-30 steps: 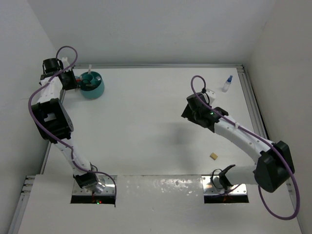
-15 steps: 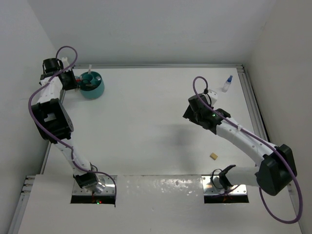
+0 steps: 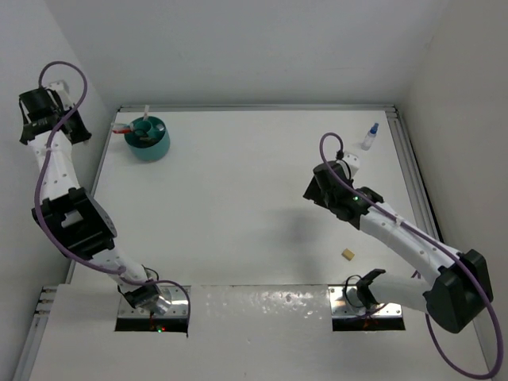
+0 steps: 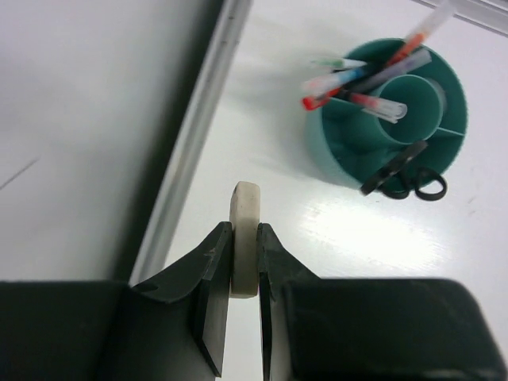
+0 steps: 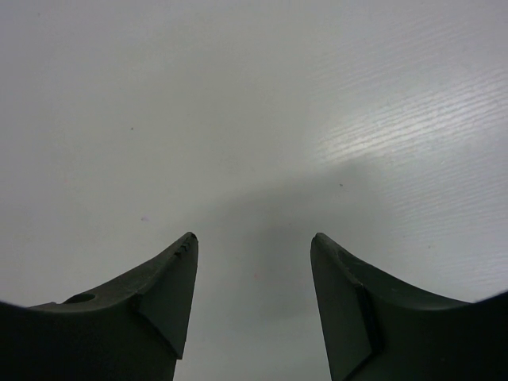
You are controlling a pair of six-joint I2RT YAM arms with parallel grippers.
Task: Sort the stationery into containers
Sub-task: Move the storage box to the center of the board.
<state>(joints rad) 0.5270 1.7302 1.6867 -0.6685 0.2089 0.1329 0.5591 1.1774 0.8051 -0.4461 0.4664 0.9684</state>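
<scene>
Clamping a pale eraser-like piece [image 4: 244, 205] by the table's [image 4: 359, 242] left edge, the left gripper [image 4: 244, 233] would miss the teal pot [image 4: 332, 161] if released here; the right gripper [image 5: 253, 248] gapes empty.

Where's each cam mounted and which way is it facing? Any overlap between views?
Top external: above, behind the bases, looking down on the table; left arm and right arm show.
Left wrist: looks down past the left end effector, shut on a whitish flat piece, toward the teal pot with pens and scissors.
Right wrist: looks down past the open right end effector at the table surface.
Shared: top external and left wrist both show the teal pot.
</scene>
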